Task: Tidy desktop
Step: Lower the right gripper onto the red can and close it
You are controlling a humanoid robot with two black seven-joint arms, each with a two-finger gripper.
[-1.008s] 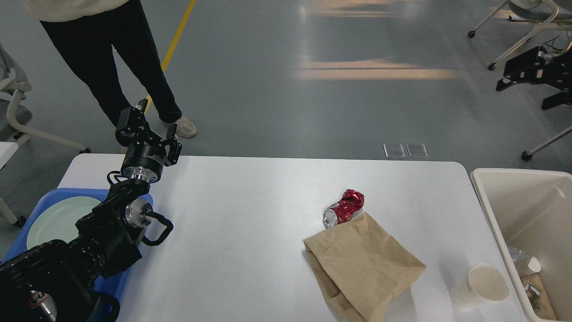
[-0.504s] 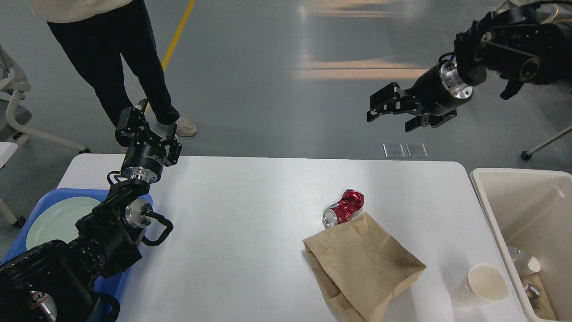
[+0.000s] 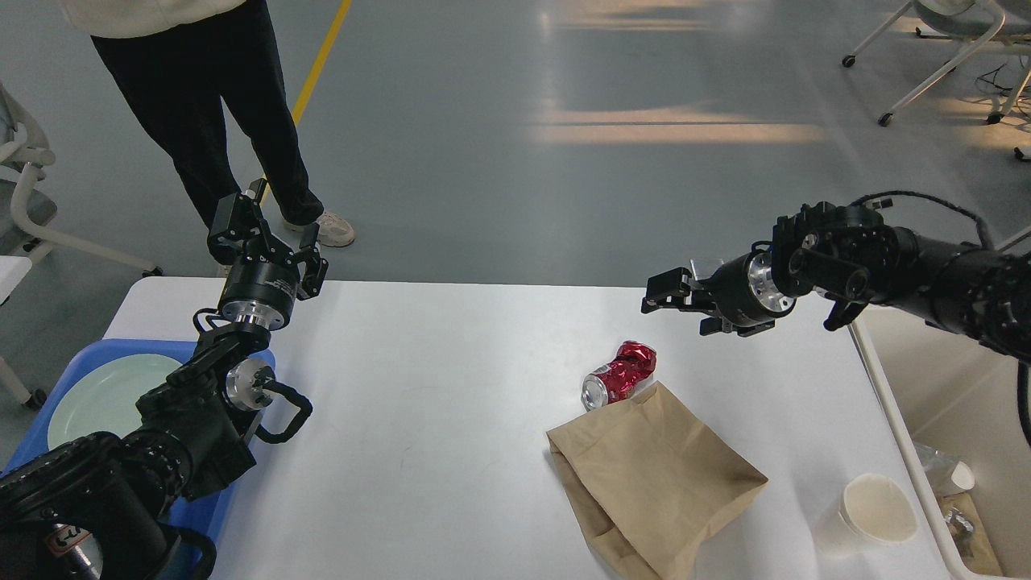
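Note:
The white desktop [image 3: 451, 387] holds a crushed red can [image 3: 619, 375] lying on its side. A flat brown paper bag [image 3: 656, 475] lies just in front of the can and touches it. A white paper cup [image 3: 878, 507] stands near the front right corner. My right gripper [image 3: 675, 310] is open and empty, pointing left, hovering above the table's far right part, a little behind and right of the can. My left gripper [image 3: 276, 238] is open and empty, raised over the far left corner.
A cream bin [image 3: 896, 439] with some trash in it stands against the table's right edge, under my right arm. A blue tray [image 3: 72, 372] with a pale green plate [image 3: 105, 395] sits at the left. A person [image 3: 209, 105] stands beyond the far left corner.
My right arm has come in from the upper right and dropped down and left, to just over the table behind the can. The left arm has not moved.

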